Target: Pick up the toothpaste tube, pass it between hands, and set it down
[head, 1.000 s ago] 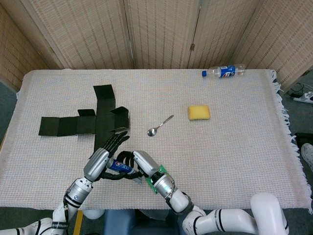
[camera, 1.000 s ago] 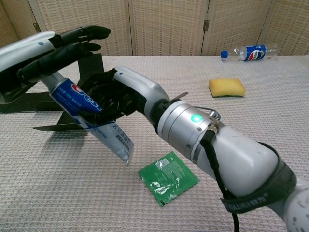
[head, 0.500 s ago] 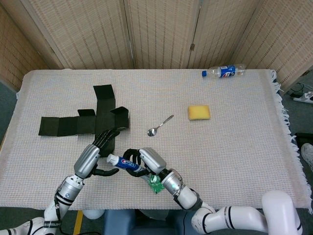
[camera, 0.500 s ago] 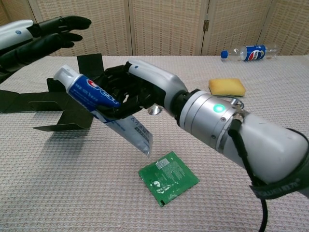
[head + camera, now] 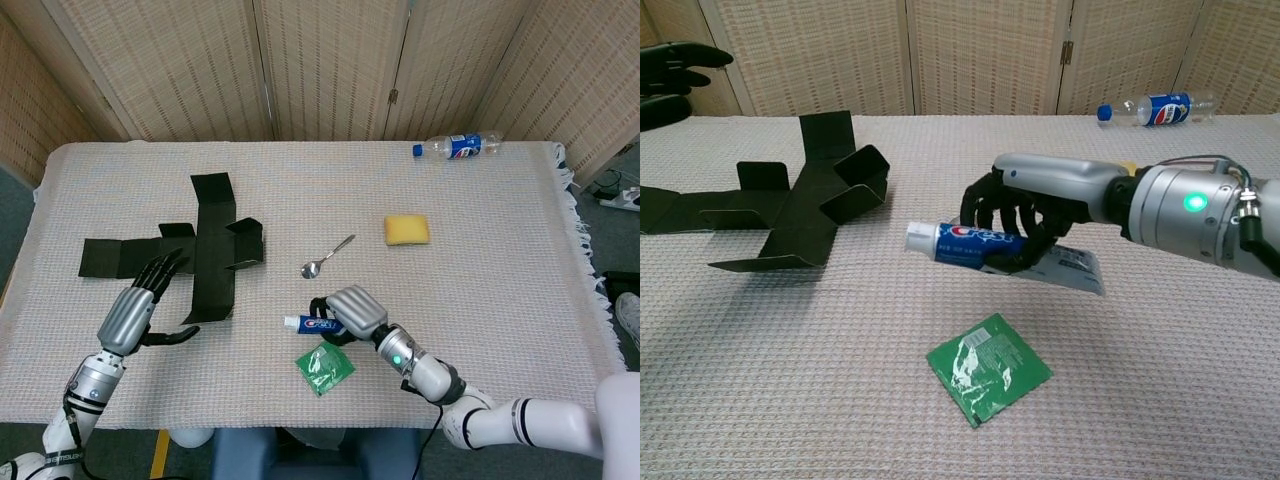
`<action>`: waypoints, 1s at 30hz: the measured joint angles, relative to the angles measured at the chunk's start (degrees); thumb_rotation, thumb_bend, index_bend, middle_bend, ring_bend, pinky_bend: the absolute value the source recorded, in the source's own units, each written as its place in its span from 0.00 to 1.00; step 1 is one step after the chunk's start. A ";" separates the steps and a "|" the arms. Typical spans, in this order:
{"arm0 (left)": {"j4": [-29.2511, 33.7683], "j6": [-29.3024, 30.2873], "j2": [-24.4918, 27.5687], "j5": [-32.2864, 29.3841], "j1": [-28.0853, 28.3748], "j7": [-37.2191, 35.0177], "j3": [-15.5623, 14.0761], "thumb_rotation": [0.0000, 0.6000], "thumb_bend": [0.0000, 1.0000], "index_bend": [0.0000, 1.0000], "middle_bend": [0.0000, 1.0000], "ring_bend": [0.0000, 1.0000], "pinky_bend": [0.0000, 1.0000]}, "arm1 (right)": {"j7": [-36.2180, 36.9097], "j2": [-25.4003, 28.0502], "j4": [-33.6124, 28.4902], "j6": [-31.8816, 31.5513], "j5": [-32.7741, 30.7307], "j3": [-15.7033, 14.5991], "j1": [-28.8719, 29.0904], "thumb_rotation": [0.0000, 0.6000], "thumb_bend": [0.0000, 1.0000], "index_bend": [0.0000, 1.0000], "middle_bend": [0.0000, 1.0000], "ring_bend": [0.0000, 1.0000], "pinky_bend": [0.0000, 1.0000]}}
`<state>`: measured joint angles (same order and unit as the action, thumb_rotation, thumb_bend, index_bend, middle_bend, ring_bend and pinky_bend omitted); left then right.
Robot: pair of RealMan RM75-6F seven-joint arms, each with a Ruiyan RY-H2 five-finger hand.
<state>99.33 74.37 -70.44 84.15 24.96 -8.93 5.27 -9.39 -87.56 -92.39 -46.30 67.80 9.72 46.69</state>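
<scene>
My right hand point(image 5: 352, 312) point(image 5: 1035, 208) grips the blue and white toothpaste tube point(image 5: 312, 323) point(image 5: 975, 245) around its middle. The tube hangs level above the cloth, cap end pointing left, crimped tail sticking out to the right under the palm. My left hand point(image 5: 140, 305) point(image 5: 670, 78) is open with fingers spread, well off to the left near the black cardboard, holding nothing. In the chest view only its dark fingers show at the top left corner.
A flattened black cardboard box point(image 5: 195, 250) point(image 5: 790, 205) lies at left. A green sachet point(image 5: 324, 367) point(image 5: 989, 366) lies just below the tube. A spoon point(image 5: 326, 257), a yellow sponge point(image 5: 407, 230) point(image 5: 1124, 168) and a plastic bottle point(image 5: 458, 146) point(image 5: 1155, 108) lie farther back and right.
My left hand pulled away to the left. My right hand carried the tube to the right and turned it level.
</scene>
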 measured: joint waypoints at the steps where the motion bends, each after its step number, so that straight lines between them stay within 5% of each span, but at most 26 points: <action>1: -0.10 0.02 0.18 -0.38 -0.25 0.75 -0.07 0.30 0.15 0.00 0.00 0.00 0.00 | -1.62 0.22 0.15 0.08 -0.54 -0.37 0.17 1.00 1.00 0.67 0.58 0.59 0.54; 5: -0.71 0.34 0.75 -2.08 -1.46 4.07 -0.28 0.34 0.15 0.00 0.00 0.00 0.00 | -8.56 0.46 1.04 0.21 -3.69 -1.94 0.96 1.00 1.00 0.54 0.49 0.52 0.48; 11: -2.29 1.71 1.06 -3.00 -3.26 6.54 -0.49 0.36 0.15 0.00 0.00 0.00 0.00 | -17.15 -0.48 2.75 -0.72 -8.44 -3.91 2.12 1.00 0.94 0.09 0.17 0.29 0.34; 13: -2.76 1.98 1.15 -3.39 -3.61 6.68 -0.39 0.37 0.15 0.00 0.00 0.00 0.00 | -18.49 -0.59 2.55 -1.47 -10.18 -4.29 2.19 1.00 0.87 0.01 0.12 0.26 0.31; 18: -3.72 1.92 2.03 -4.61 -4.42 6.60 -0.14 0.44 0.15 0.00 0.00 0.00 0.00 | -16.08 1.02 0.05 -3.89 -9.69 -4.21 0.76 1.00 0.83 0.00 0.08 0.24 0.30; 19: -3.93 1.93 2.18 -4.73 -4.55 6.78 -0.12 0.51 0.15 0.00 0.00 0.00 0.00 | -15.25 1.65 -0.57 -4.63 -8.93 -4.19 0.24 1.00 0.83 0.00 0.08 0.24 0.30; 21: -4.42 2.23 2.34 -5.02 -4.90 7.07 0.07 0.86 0.15 0.00 0.03 0.00 0.00 | -13.35 3.63 -2.29 -6.69 -6.66 -4.24 -1.21 1.00 0.83 0.00 0.10 0.26 0.30; 23: -5.31 3.12 2.25 -5.08 -5.26 7.59 0.30 1.00 0.15 0.01 0.05 0.01 0.00 | -11.94 5.39 -3.70 -8.96 -4.39 -4.39 -2.65 1.00 0.83 0.01 0.17 0.30 0.31; 27: -7.70 5.38 1.80 -5.10 -6.33 9.98 0.66 1.00 0.15 0.08 0.10 0.06 0.00 | -9.06 8.75 -5.30 -16.20 2.31 -5.50 -6.84 1.00 0.83 0.15 0.25 0.34 0.33; 30: -8.56 6.55 1.78 -5.49 -7.67 10.97 0.69 1.00 0.17 0.10 0.13 0.09 0.00 | -7.08 12.16 -6.10 -22.17 6.57 -7.05 -11.11 1.00 0.83 0.16 0.26 0.34 0.33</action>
<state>90.77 80.92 -68.66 78.66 17.28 2.04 5.95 -16.48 -75.40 -98.48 -68.46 74.38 2.67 35.58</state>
